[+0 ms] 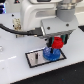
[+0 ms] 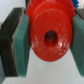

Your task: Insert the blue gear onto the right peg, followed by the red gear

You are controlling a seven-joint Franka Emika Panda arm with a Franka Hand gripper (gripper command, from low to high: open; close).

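While poised above the blue gear (image 1: 50,54), hand (image 2: 47,42) clamped onto the red gear (image 2: 50,30), both pads (image 2: 22,42) pressing its sides.

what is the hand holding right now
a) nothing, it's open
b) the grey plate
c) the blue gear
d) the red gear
d: in the wrist view the red gear sits clamped between the fingers of the hand, while the blue gear lies below on the plate in the exterior view.
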